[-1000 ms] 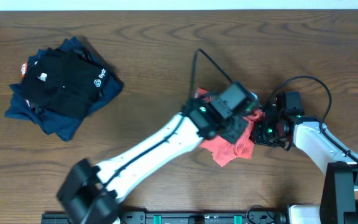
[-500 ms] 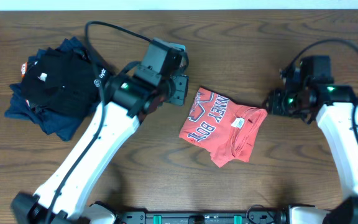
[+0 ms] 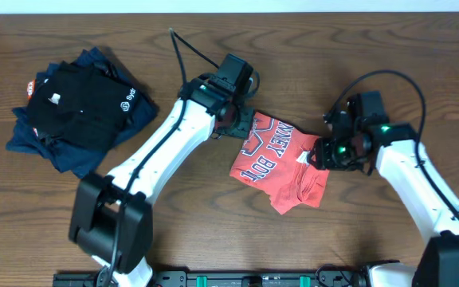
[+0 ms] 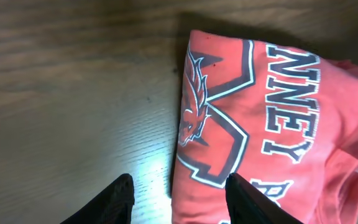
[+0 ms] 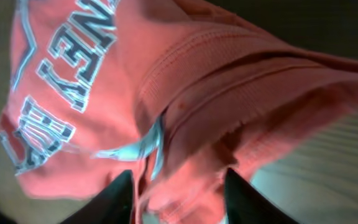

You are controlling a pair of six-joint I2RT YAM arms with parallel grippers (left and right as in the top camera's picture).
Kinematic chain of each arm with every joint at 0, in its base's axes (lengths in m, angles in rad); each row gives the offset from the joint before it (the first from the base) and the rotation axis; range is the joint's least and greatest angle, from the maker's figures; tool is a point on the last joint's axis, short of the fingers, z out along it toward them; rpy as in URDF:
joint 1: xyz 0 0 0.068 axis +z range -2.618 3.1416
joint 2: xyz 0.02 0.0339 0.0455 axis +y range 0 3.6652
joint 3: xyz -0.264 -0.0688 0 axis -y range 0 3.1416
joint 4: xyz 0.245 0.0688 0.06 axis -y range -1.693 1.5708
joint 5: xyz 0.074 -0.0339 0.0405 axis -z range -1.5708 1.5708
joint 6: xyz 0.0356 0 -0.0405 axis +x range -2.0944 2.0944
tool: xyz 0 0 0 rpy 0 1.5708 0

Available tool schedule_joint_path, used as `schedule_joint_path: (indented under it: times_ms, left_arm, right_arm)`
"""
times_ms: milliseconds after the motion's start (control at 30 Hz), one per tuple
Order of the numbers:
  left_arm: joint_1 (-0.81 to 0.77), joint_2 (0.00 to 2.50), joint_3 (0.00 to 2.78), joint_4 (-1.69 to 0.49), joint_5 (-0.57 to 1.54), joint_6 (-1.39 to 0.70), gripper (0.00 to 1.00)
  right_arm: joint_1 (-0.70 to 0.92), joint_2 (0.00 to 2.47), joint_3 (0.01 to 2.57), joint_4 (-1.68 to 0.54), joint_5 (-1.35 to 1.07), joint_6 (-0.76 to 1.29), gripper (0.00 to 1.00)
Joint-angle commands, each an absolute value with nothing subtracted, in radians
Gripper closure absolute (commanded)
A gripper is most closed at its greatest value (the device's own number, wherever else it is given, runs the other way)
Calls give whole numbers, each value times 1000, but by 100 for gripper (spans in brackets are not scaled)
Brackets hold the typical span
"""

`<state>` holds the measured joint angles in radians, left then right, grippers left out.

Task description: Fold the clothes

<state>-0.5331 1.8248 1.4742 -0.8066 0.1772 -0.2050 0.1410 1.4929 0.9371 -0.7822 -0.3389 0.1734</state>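
Roughly folded coral T-shirt [image 3: 281,163]; wooden table [image 3: 38,207]

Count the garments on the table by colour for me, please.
Coral-red T-shirt: 1
Black shirt: 1
Navy-blue garments under the black shirt: at least 1; the pile hides whether there are more
Total: at least 3
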Motion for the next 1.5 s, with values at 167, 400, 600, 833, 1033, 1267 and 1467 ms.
schedule_joint_path:
  times_ms: [167,400,600,833,1033,1267,1467]
  left_arm:
    - [-535,1893,1474,-761,199,-196,41]
    - [-544,1932,1474,-757,199,-196,37]
    - [-580,1960,1474,-739,199,-195,37]
    - [-581,1960,1474,-572,191,-145,37]
    - [-577,1960,1474,-381,191,-130,36]
    - [-577,1973,1474,-213,191,-127,36]
    - [-582,2037,1474,-151,249,-127,36]
  right_arm:
    - [160,1510,842,-631,-281,226,99]
    - [112,1510,841,-690,169,378,99]
    - [107,1510,841,-620,164,366,94]
    - [109,1510,847,-614,276,344,77]
    - [105,1467,1000,-776,171,355,73]
    - [106,1407,1099,-980,-160,355,67]
    - [144,1410,1022,-1024,-250,355,68]
